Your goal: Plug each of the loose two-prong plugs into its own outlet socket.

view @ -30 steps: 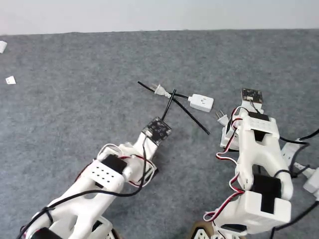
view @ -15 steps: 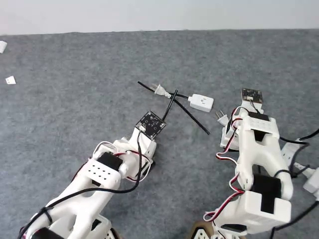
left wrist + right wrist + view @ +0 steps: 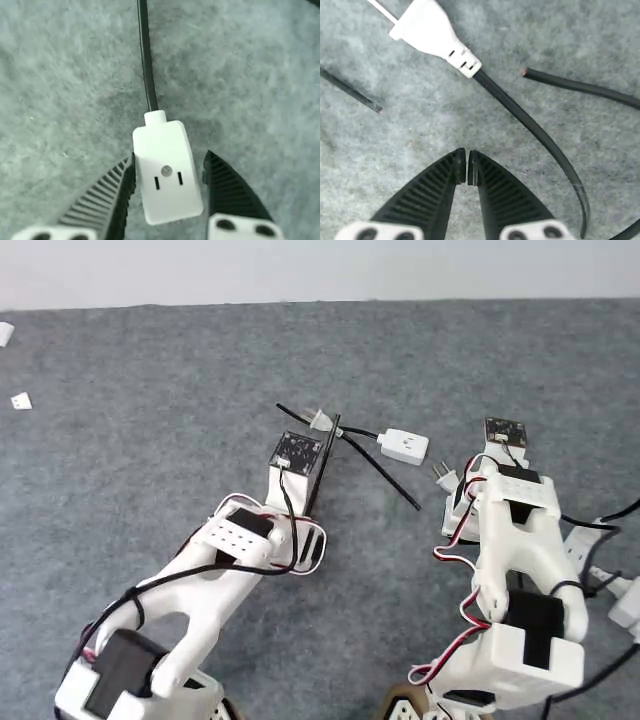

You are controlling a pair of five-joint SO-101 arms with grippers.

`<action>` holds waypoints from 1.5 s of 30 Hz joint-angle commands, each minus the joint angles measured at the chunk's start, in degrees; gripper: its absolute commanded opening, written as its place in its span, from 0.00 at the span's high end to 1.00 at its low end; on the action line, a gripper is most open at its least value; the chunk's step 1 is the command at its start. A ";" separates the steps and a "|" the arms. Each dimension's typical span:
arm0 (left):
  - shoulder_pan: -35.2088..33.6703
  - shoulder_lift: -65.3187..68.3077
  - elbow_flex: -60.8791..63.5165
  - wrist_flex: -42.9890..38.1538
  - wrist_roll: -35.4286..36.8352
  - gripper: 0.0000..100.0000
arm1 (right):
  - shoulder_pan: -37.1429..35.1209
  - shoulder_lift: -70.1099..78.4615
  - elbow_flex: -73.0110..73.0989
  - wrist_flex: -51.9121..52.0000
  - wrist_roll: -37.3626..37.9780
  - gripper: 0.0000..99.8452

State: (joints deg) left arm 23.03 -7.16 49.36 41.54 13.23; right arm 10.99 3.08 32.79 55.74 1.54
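My left gripper (image 3: 169,156) is part open around a white outlet socket (image 3: 167,175), slots facing the camera, one finger (image 3: 122,187) on each side. Its stiff black cable (image 3: 146,60) sticks out ahead of the gripper, seen in the high view as a black cable (image 3: 322,465) pointing at a white two-prong plug (image 3: 320,421) on the carpet. Another white socket (image 3: 403,445) lies to the right. My right gripper (image 3: 466,167) is shut on nothing, low over the carpet near a white plug (image 3: 432,32) and its black cord (image 3: 535,135). A plug (image 3: 443,475) lies beside the right arm (image 3: 520,540).
Grey carpet (image 3: 150,440) covers the table. A loose cable end with a copper tip (image 3: 526,73) and another cable end (image 3: 350,90) lie near the right gripper. More white sockets and cords (image 3: 620,605) sit at the right edge. Two small white scraps (image 3: 20,400) lie far left.
The left arm has swung farther forward and leftward with the socket and its cable, bringing the cable tip closer to the rear plug. The right arm has stayed put.
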 commanded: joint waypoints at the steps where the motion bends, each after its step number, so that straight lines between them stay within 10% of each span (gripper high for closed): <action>1: 0.53 -0.88 -2.86 0.79 1.14 0.80 | -1.27 -0.75 -0.35 -0.04 0.18 0.99; 14: 0.53 -21.63 4.97 0.35 -2.46 0.88 | -1.54 -0.75 -0.35 -0.04 0.09 0.99; 45: 0.62 3.87 -1.63 10.90 -12.84 0.88 | -1.63 -0.66 -0.26 0.13 0.18 0.99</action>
State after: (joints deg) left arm 23.21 -4.35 44.44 49.80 3.47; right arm 9.93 3.08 32.79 55.74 1.54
